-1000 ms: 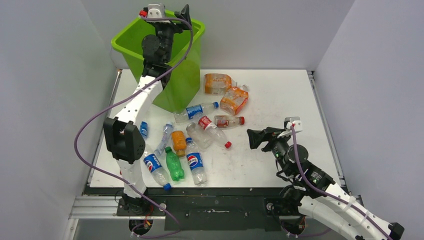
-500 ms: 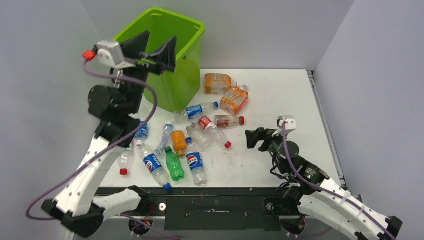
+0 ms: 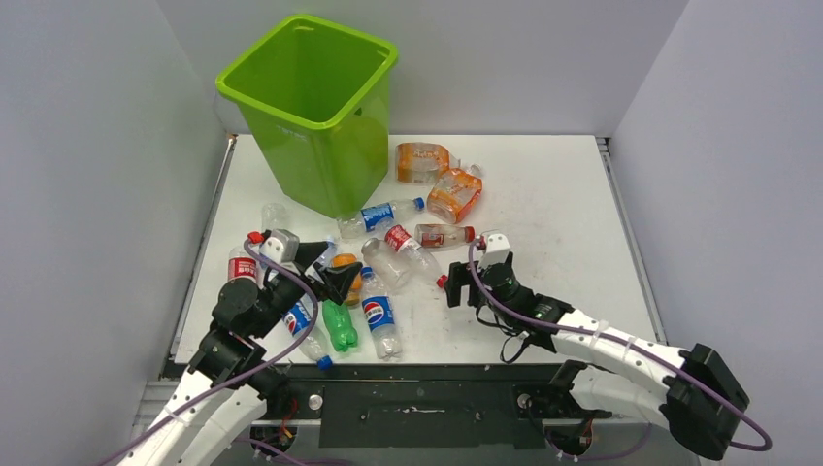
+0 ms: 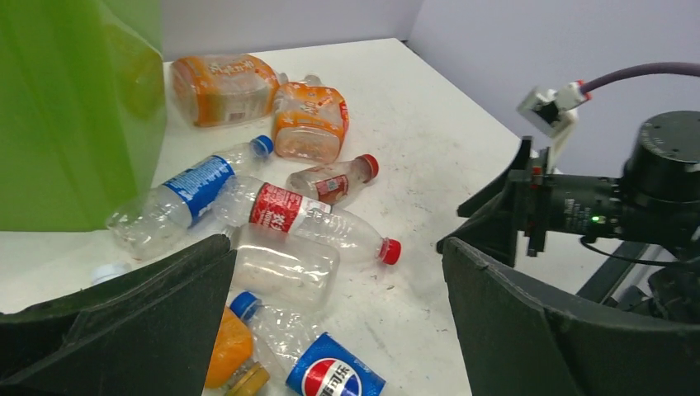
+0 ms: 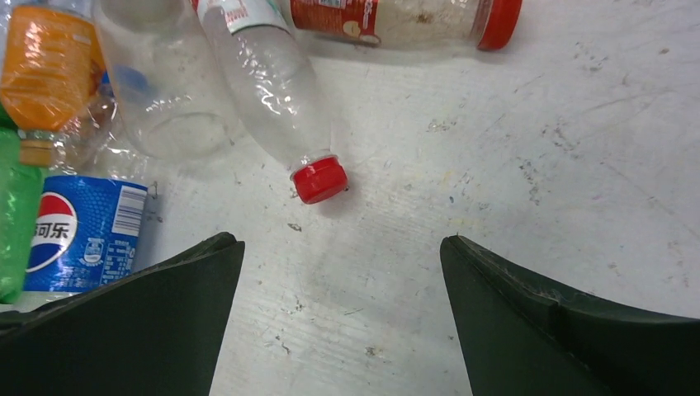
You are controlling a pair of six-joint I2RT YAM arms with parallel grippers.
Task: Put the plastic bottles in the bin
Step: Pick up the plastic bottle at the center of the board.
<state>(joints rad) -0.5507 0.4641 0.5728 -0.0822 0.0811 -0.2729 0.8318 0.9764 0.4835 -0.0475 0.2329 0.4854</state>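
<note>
Where bottles (image 3: 377,313) crowd bin (image 3: 320,155), left tool (image 3: 328,270), right tool (image 3: 466,289) gaping.

A white counter (image 3: 543,194) fills the middle of the top view, its surface scuffed with small dark marks and scratches, which also show close up in the right wrist view. Plain grey walls (image 3: 97,146) enclose it on the left, back and right. A black plate (image 3: 417,413) runs along its near edge.
</note>
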